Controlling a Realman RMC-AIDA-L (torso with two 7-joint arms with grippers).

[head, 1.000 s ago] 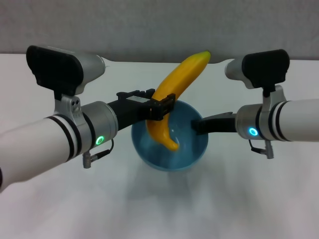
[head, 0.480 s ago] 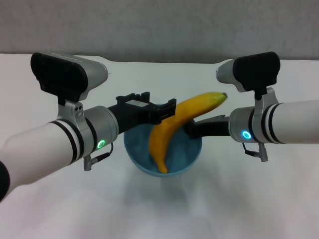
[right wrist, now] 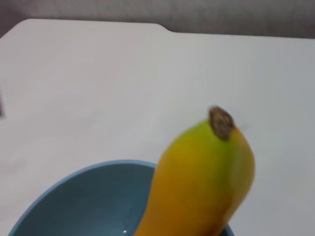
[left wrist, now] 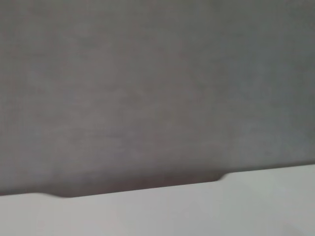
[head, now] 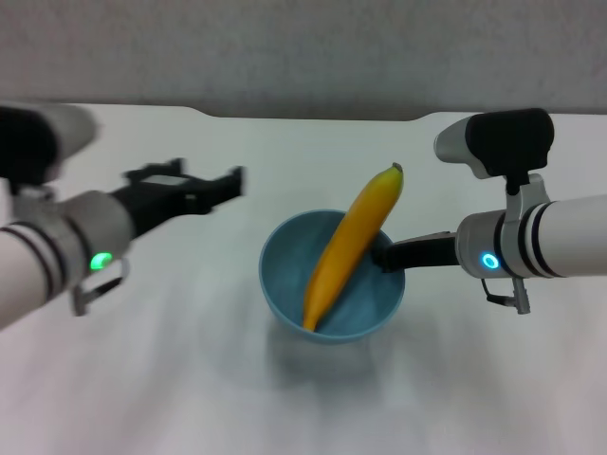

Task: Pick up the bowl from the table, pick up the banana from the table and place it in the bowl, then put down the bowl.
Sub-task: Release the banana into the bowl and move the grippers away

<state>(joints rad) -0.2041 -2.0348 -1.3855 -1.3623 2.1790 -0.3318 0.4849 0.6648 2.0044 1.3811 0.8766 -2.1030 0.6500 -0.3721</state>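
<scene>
The light-blue bowl [head: 285, 275] hangs a little above the white table [head: 142, 389], with its shadow below it. My right gripper [head: 387, 254] is shut on its right rim. The yellow banana [head: 353, 245] leans inside the bowl, its stem end sticking up over the far right rim. My left gripper [head: 226, 186] is open and empty, up and to the left of the bowl, well apart from it. The right wrist view shows the banana's end [right wrist: 211, 167] close up over the bowl [right wrist: 74, 201]. The left wrist view shows only the table's far edge [left wrist: 197, 211] and the wall.
A grey wall [head: 303, 47] stands behind the table. The table's far edge has a shallow notch [head: 313, 116]. White tabletop lies all around the bowl.
My left gripper has let go of the banana and pulled back to the left. The banana has dropped into the bowl and leans on its rim. The right gripper still holds the bowl.
</scene>
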